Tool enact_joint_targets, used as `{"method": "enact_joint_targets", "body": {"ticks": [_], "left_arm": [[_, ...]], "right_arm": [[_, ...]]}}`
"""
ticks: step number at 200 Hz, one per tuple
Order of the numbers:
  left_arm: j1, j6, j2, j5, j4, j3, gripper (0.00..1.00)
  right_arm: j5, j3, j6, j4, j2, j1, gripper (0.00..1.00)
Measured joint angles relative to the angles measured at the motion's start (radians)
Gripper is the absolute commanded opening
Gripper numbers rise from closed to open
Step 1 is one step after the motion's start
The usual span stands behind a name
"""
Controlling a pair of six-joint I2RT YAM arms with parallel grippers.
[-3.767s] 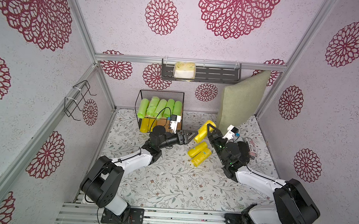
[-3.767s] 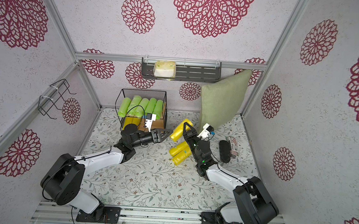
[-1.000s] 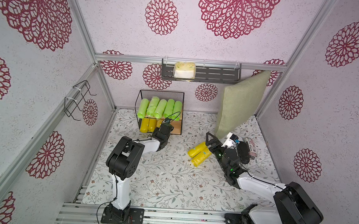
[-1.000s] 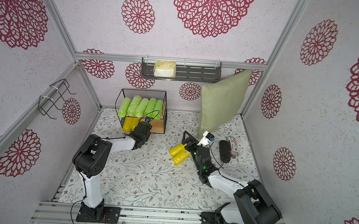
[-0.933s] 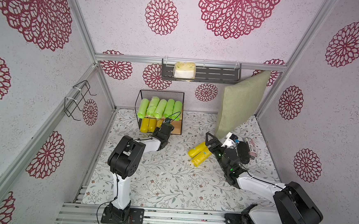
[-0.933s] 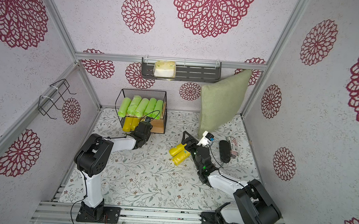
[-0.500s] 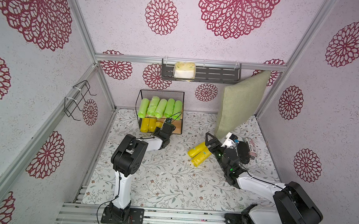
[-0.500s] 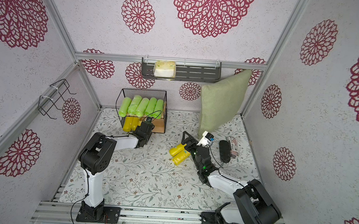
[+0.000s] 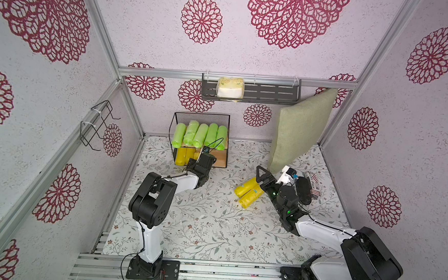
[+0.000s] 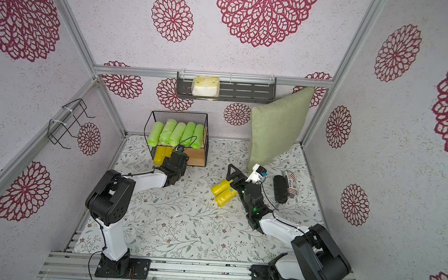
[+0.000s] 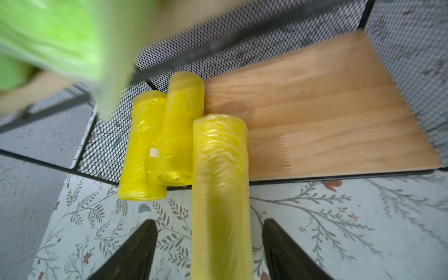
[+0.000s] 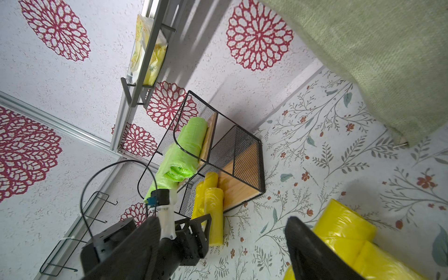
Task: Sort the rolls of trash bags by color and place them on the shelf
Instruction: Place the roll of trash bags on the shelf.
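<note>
L gripper (image 11: 209, 221) & R gripper (image 12: 223, 219) both spread, empty. Roll (image 11: 220, 157) sticks out of shelf (image 11: 339, 109); a bump cd knock it off.

Lime-green rolls (image 9: 199, 134), yellow rolls (image 9: 249, 193), black mesh shelf (image 9: 203, 116), floral table (image 9: 199, 225), red-rosette walls (image 9: 149, 29)

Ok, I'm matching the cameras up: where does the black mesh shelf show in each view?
In both top views: shelf at the back, left of centre.
Left wrist: shelf close up, its lower board filling much of the picture.
Right wrist: shelf mid-picture.
Shared landmark: green rolls on its upper board.
</note>
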Motion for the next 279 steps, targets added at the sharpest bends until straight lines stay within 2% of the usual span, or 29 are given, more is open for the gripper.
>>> {"method": "enact_joint_targets", "body": {"ticks": [29,73,101,129,193,245,279], "left_arm": [[-0.001,-0.072,-0.104,0.065,-0.023,-0.058,0.7],[0.037,-0.224,-0.242,0.268,-0.034,-0.247,0.41],[0.092,-0.297,-0.232,0.389,-0.029,-0.307,0.29],[0.124,-0.331,-0.162,0.435,-0.011,-0.277,0.22],[0.156,-0.356,-0.066,0.466,0.122,-0.258,0.22],[0.158,-0.353,-0.013,0.414,0.183,-0.185,0.25],[0.162,-0.357,0.002,0.383,0.222,-0.153,0.3]], "right_arm": [[0.0,0.0,0.0,-0.008,-0.001,0.0,0.85],[0.001,0.0,-0.001,-0.018,-0.002,0.0,0.85],[0.0,0.0,0.001,-0.011,0.005,0.0,0.85],[-0.009,0.0,0.008,-0.007,0.016,0.0,0.85],[-0.01,0.0,0.008,-0.014,0.015,0.0,0.85],[-0.01,0.0,0.008,-0.014,0.015,0.0,0.85],[-0.01,0.0,0.008,-0.014,0.015,0.0,0.85]]}}
